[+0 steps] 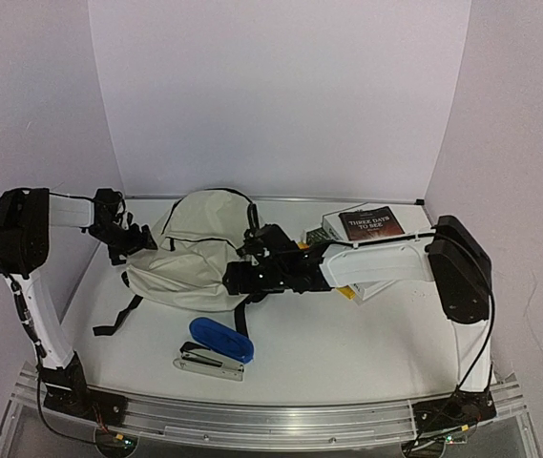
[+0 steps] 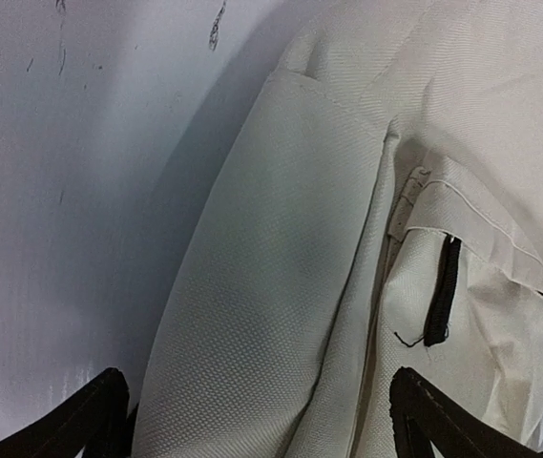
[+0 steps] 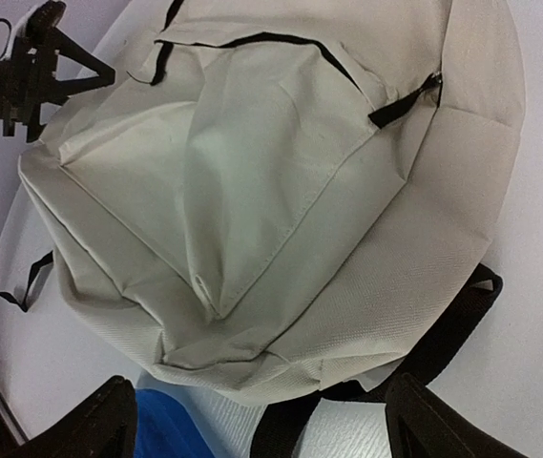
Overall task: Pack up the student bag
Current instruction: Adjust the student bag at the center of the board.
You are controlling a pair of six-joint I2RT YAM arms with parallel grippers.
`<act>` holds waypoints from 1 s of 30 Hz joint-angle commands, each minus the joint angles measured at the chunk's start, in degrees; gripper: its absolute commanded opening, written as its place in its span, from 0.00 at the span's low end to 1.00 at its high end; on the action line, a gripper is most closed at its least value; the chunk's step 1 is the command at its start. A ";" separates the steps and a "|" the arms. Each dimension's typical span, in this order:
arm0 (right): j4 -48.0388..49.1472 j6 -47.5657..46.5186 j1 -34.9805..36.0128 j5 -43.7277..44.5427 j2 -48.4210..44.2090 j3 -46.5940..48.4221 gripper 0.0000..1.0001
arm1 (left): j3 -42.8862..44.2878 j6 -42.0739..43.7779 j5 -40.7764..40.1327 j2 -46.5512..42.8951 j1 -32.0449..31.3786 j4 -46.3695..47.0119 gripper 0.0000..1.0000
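student bag (image 1: 195,258) lies on the counter (image 1: 347,343). My left fingers (image 2: 94,420) spread wide at its side fabric, right fingers (image 3: 433,425) spread wide over its lower edge, both empty. Risk: I grab loose cloth only, bag slides

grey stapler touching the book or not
Apart. The top external view shows the grey stapler near the front and the book at the back right, with table surface showing between them.
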 commanded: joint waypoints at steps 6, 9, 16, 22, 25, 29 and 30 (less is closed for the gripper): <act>-0.31 1.56 -0.46 2.42 6.59 7.34 0.55 | -4.44 -1.87 10.14 -1.60 0.10 0.17 0.45; -0.33 0.99 -2.11 3.25 6.29 6.46 0.49 | -8.34 -2.17 15.30 -4.95 0.09 1.60 0.30; -0.24 -1.11 -8.51 4.55 2.73 0.31 0.43 | -15.84 -4.18 24.26 -14.69 -4.41 4.95 0.27; -0.76 -6.19 -9.99 6.87 -3.41 -1.97 0.45 | -16.30 -4.05 19.63 -20.70 -5.84 -0.86 0.41; -2.27 -7.72 -9.77 6.95 -7.35 -2.48 0.53 | -14.95 -3.81 14.89 -22.93 -5.78 -4.91 0.60; -4.52 -9.20 -7.80 7.54 -10.62 -1.54 0.64 | -14.45 -4.85 13.00 -25.09 -5.79 -4.32 0.76; -4.98 -9.33 -7.00 7.52 -10.85 -0.94 0.66 | -14.39 -5.13 13.00 -25.09 -5.79 -3.48 0.77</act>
